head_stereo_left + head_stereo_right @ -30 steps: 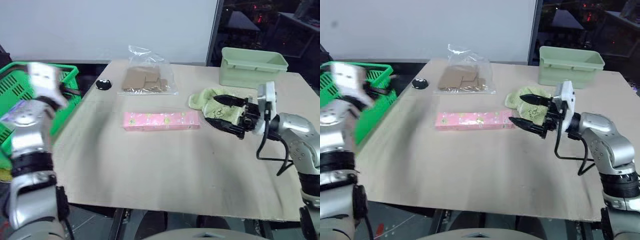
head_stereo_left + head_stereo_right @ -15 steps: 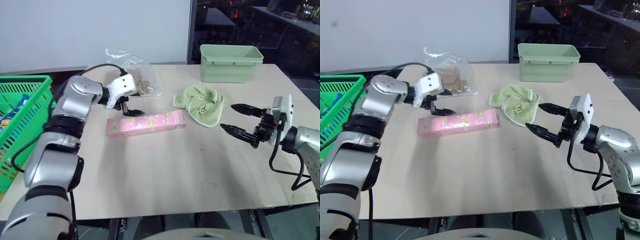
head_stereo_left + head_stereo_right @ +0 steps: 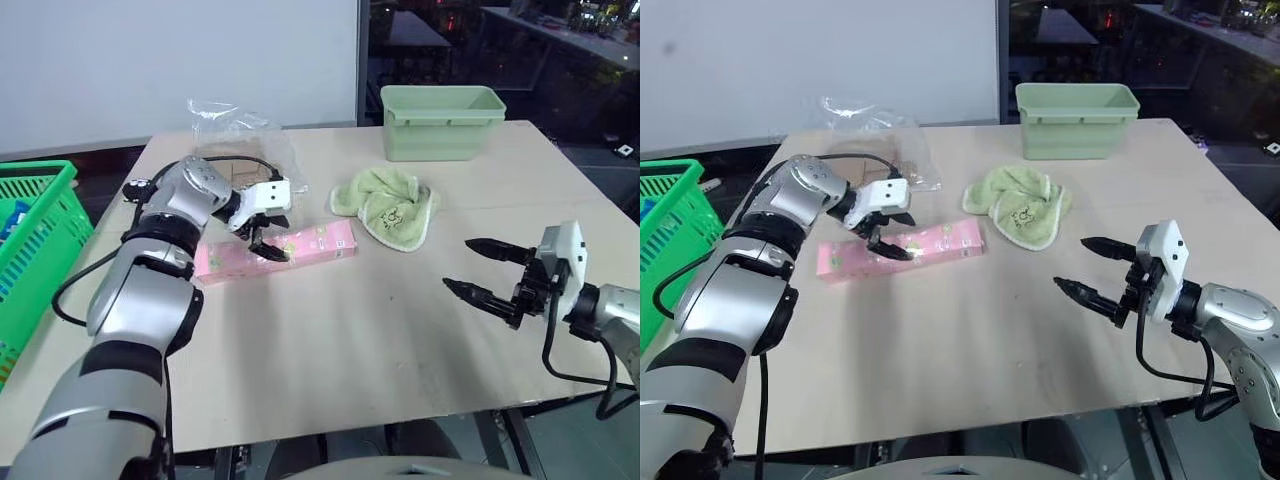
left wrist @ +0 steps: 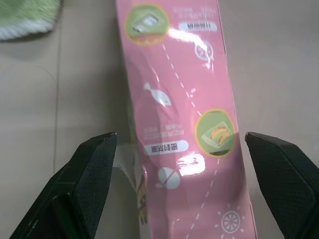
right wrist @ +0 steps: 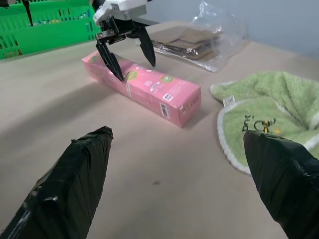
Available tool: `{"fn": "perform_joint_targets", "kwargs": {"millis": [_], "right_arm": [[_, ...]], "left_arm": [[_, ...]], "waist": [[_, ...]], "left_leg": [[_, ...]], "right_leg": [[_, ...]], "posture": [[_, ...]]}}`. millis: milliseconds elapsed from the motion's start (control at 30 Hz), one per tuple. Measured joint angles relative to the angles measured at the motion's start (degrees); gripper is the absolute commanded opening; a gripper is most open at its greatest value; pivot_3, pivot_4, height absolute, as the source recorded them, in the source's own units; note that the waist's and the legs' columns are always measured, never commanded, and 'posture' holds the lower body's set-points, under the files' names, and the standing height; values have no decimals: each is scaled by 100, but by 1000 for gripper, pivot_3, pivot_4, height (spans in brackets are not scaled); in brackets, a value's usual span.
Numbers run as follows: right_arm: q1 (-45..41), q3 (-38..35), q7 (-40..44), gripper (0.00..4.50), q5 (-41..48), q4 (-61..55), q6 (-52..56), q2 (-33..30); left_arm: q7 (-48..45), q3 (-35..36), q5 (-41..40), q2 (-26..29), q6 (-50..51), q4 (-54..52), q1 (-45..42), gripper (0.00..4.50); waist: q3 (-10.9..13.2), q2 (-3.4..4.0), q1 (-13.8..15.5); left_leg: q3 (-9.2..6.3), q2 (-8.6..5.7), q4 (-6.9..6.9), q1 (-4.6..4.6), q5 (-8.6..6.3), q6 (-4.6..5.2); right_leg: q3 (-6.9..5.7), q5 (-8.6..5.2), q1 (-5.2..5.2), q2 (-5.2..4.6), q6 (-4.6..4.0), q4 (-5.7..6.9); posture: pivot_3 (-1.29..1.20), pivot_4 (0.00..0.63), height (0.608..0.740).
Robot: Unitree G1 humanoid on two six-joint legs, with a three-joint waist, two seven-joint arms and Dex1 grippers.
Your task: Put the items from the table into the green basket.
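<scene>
Left gripper (image 3: 268,240) spread wide, straddling pink box (image 3: 300,246) mid-table toward left edge, not clamped. Right gripper (image 3: 487,271) spread wide, empty, near right edge. Green basket (image 3: 30,250) beside table's (image 3: 330,340) left edge.

The table (image 3: 330,350) has a smooth, matt, light wood-look top. The long pink box (image 3: 275,251) looks like thin card with a glossy printed skin that catches a bright glare in the left wrist view. At its 3 o'clock the pale green towel (image 3: 387,200) is soft, nubbly cloth with a white stitched edge. At the box's 12 o'clock the bag (image 3: 240,140) is crinkled clear plastic over matt brown card. The green basket (image 3: 35,215) is shiny slotted plastic; the tub (image 3: 443,122) is matt, smooth plastic.
</scene>
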Motion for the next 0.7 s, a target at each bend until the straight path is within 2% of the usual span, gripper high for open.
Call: {"fn": "perform_joint_targets", "kwargs": {"millis": [200,300,400,533,600,700], "right_arm": [[-1,4,-28,4500,10,-25,17,1],[-21,9,-28,4500,10,-25,17,1],[-32,10,-27,4500,25,-25,17,5],[-34,69,-14,4500,23,-24,17,6],[-53,97,-10,4500,27,-22,18,8],[-143,103,28,4500,53,-22,17,9]], "left_arm": [[369,-113,402,-182,-198,264,56,4346],[537,-110,485,-269,-291,318,152,3551],[611,-96,536,-265,-395,318,169,2042],[613,-37,553,-232,-463,316,169,583],[678,30,538,-221,-518,315,173,206],[976,250,477,-219,-524,315,209,206]], "waist": [[0,0,-52],[0,0,-53],[-3,4,-51],[-10,13,-36],[-15,22,-27],[-16,24,-5]], "left_leg": [[-4,-1,9,-11,-1,1],[-5,0,10,-13,-1,1],[-7,-1,11,-12,-1,1],[-7,-1,18,-8,-1,1],[-7,-1,25,-7,-1,2],[-9,-2,45,-8,-1,2]], "right_leg": [[-2,1,-6,0,2,1],[-3,1,-7,0,2,2],[-5,1,-7,0,1,4],[-5,1,-4,0,2,13],[-5,0,-2,0,3,18],[-5,-1,-2,0,5,37]], "posture": [[-202,0,740],[-202,0,740],[-189,0,740],[-178,0,740],[-174,0,740],[-166,0,740]]}}
